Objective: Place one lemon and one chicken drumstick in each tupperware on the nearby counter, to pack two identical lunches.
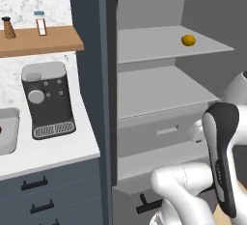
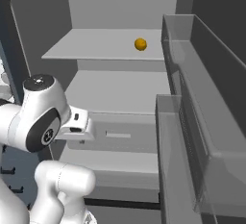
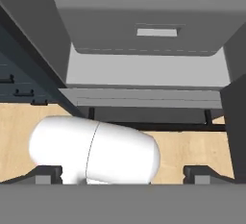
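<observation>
Fridge open; shelf around lemon [image 1: 188, 40] bare, open from front; door bins [image 2: 202, 122] flank right side.

A lemon [image 1: 188, 40] lies on the fridge's upper shelf [image 1: 149, 43]; a coffee machine [image 1: 47, 98] stands on the white bench [image 1: 53, 151].

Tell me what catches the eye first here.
A lone lemon sits on the upper shelf of the open fridge, bright against all the grey. The white arm fills the foreground before the fridge drawer, its pincer open and holding nothing.
</observation>
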{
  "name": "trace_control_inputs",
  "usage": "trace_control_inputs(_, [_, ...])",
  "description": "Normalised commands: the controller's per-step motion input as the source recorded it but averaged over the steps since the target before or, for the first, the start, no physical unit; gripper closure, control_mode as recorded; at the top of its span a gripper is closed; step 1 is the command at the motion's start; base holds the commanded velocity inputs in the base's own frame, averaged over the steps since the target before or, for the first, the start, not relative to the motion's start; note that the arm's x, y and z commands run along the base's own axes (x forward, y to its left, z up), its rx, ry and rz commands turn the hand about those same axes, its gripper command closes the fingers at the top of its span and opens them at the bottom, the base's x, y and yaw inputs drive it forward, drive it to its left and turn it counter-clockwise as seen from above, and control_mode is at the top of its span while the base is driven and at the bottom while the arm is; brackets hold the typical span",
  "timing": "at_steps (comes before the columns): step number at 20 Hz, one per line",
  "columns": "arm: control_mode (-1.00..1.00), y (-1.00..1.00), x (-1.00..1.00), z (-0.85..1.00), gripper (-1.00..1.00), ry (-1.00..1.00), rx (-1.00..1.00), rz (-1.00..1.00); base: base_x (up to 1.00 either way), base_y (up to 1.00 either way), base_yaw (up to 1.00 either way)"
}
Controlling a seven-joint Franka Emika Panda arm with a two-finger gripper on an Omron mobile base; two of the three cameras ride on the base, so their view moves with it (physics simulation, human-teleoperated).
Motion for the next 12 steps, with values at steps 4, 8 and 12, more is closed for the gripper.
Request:
trace_control_inputs(4, [-1.0, 0.1, -0.01, 0.5, -1.0, -0.48, -0.12, 0.02, 0.0, 0.0, 0.0])
trace_control_inputs(8, [-1.0, 0.08, 0.04, 0.58, -1.0, -0.49, -0.13, 0.0, 0.0, 0.0, 0.0])
trace_control_inputs(12, [-1.0, 0.0, 0.45, 0.79, -1.0, -0.49, -0.08, 0.0, 0.0, 0.0, 0.0])
